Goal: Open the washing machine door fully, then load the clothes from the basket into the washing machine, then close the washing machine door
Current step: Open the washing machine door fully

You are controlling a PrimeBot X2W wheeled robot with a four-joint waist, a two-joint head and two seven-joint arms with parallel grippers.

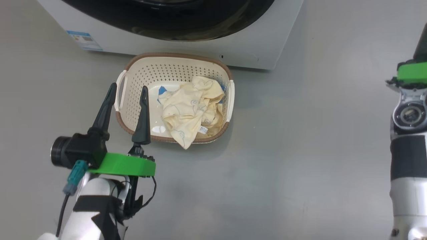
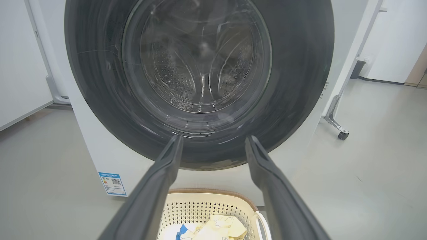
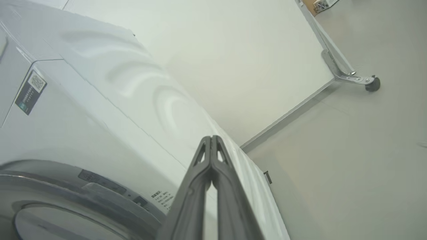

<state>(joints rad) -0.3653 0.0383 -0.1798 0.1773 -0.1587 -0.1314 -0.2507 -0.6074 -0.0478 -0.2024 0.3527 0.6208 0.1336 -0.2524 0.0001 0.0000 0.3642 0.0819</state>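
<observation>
- Black-rimmed washing machine door (image 2: 200,66) looks shut to us: the glass bowl sits in its ring and the drum shows through it. We judge that opening, step one, is not yet done.
- Left gripper (image 2: 214,137) is released, fingers spread wide with nothing between them. The door lies straight ahead of its fingertips, which aim at the lower arc of the rim in the left wrist view.
- Below and ahead of that gripper sits the basket (image 1: 150,71), just before the foot of the washing machine (image 1: 150,43). In the head view the left fingers overlap the basket's left side.
- Clothes (image 1: 188,108) are heaped on the side of the basket farther from that gripper, with one corner draped over the near rim.
- Right gripper (image 3: 210,138) is clenched, tips pressed together, holding nothing. The door rim lies down and left of its fingers, and the tips point past the machine's right front edge toward wall and floor.
- Our call on the key relation: the door is dead ahead of the left tool and off-axis for the right.
- We see no handle or hinge, so we cannot tell which edge to pull.
</observation>
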